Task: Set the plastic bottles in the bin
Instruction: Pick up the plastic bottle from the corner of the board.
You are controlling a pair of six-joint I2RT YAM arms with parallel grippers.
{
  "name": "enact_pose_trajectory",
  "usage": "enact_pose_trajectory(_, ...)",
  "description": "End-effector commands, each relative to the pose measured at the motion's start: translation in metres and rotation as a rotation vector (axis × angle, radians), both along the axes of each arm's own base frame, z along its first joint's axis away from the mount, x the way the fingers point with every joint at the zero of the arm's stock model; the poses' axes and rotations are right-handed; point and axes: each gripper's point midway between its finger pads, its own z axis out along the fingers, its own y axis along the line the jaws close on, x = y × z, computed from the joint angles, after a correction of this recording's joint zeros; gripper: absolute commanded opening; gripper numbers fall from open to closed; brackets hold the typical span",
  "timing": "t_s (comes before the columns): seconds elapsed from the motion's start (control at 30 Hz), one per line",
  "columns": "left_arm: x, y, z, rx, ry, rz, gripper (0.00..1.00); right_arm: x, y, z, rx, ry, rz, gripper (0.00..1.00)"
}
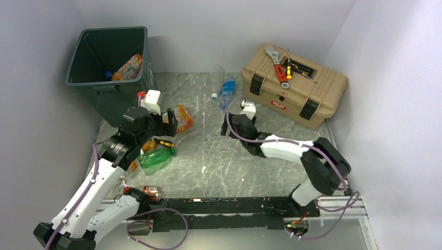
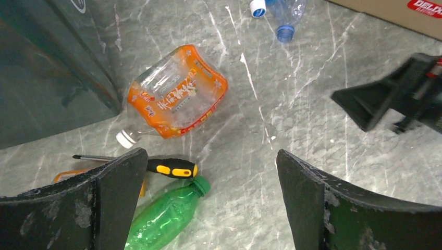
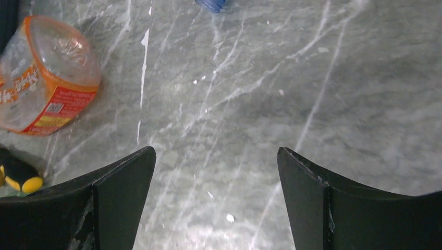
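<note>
Left claw point(image 2: 211, 161) spread wide and empty, right claw point(image 3: 216, 156) spread too above the grey marbled counter point(image 3: 312, 78), a crushed clear orange-labelled plastic bottle point(image 2: 174, 96) lying just beside the tall dark green-grey plastic bin point(image 1: 86, 36), a green plastic bottle point(image 2: 164, 216) near it, another orange plastic bottle point(image 1: 127, 67) inside the bin.

I'm looking down on the grey marble-patterned tabletop point(image 1: 219, 161). A crushed clear plastic bottle with an orange label point(image 2: 174, 94) is lying beside the dark green-grey rectangular plastic bin point(image 1: 117, 104), which is standing far left. Nearer me, a yellow-and-black-handled screwdriver point(image 2: 169, 169) is lying just beside a green plastic bottle point(image 2: 167, 213). Farther off, a clear blue-labelled bottle point(image 1: 227, 87) and a clear bottle with a white cap point(image 1: 213, 95) are resting near the tan plastic toolbox point(image 1: 312, 101).
</note>
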Motion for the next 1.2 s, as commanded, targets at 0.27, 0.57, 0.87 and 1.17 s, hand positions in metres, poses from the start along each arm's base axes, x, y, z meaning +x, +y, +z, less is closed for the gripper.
enact_pose_trajectory(0.27,-0.018,-0.025,0.034,-0.162,-0.136,-0.143,0.99,0.108,0.022,-0.006,-0.021,-0.106,-0.063,0.89)
enact_pose_trajectory(0.57,-0.011,-0.031,0.023,-0.158,-0.065,-0.143,0.99,0.148,0.014,-0.031,-0.088,-0.055,-0.13,0.95)
enact_pose_trajectory(0.87,-0.011,-0.031,0.025,-0.196,-0.108,-0.138,0.99,0.173,0.014,-0.05,-0.078,0.006,-0.128,0.95)
enact_pose_trajectory(1.17,-0.01,-0.035,0.021,-0.201,-0.08,-0.149,0.99,0.186,0.009,-0.056,-0.089,0.041,-0.15,0.94)
